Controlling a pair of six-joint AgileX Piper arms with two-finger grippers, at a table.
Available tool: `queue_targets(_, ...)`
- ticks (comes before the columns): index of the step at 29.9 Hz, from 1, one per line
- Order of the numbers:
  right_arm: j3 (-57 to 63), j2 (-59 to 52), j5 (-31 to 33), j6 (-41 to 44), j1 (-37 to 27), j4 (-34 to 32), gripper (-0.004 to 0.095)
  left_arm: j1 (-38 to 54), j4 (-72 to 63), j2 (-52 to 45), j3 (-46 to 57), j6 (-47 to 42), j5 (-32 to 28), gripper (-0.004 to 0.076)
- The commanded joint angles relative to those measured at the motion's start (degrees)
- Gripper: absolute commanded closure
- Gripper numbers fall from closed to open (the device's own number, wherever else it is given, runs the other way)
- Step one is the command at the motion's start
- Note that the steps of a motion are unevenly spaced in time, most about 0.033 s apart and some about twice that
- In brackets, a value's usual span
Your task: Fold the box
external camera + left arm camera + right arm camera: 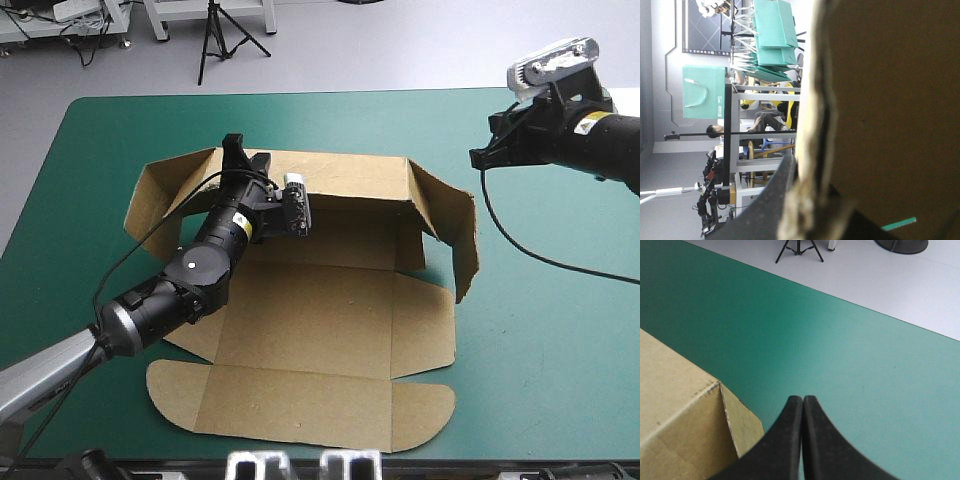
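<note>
The brown box (320, 320) lies open on the teal-green cover, its base and rounded front flap (300, 405) flat. Its back wall (350, 180) stands up, and the side flaps at left (165, 190) and right (455, 225) are raised. My left gripper (238, 150) sits on the back wall's top edge near the left corner, shut on the board. In the left wrist view the board's edge (815, 125) runs between the fingers, one black finger (770, 205) beside it. My right gripper (478, 157) hangs shut above the table, right of the box; its shut tips (802, 399) point past a box corner (685, 405).
Bare teal-green cover (560, 340) stretches right of the box and along the far edge (400, 110). The left arm's body (190, 270) lies across the box's left part.
</note>
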Motion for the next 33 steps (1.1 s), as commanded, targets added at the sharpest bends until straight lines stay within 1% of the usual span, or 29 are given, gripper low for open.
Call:
queue_targets(1, -2.84, 2.18, -2.53, -0.66, 0.05, 1.73, 0.0926, -0.08, 3.80, -2.21, -1.61, -1.15, 1.23, 0.0732)
queue_targets(10, -2.84, 10.19, -2.75, -1.70, 0.05, 4.41, 0.0926, -0.08, 2.74, -1.53, -1.61, -1.15, 1.50, 0.0727)
queue_targets(13, -2.84, 11.69, -3.40, -1.80, 0.05, 4.41, 0.0926, -0.08, 2.25, -0.25, -1.97, -2.31, 4.34, 0.0706)
queue_targets(16, -2.97, 12.25, -4.09, -2.19, -0.07, 4.31, 0.0926, -0.08, -0.68, 1.83, -3.12, -2.19, 8.49, 0.0708)
queue_targets(21, -4.15, 12.72, -6.16, -2.61, -0.07, 4.31, 0.0926, -1.78, -3.87, 2.80, -5.49, -2.19, 10.87, 0.0708)
queue_targets(24, -7.78, 14.76, -3.96, -2.61, -0.07, 4.31, 0.0926, -3.90, -3.87, 2.80, -6.68, -2.06, 12.05, 0.0708)
queue_targets(33, -23.52, 27.82, 10.09, -1.18, -0.07, 5.29, 0.0926, -5.09, -4.84, 2.80, -6.93, -2.06, 15.21, 0.0708)
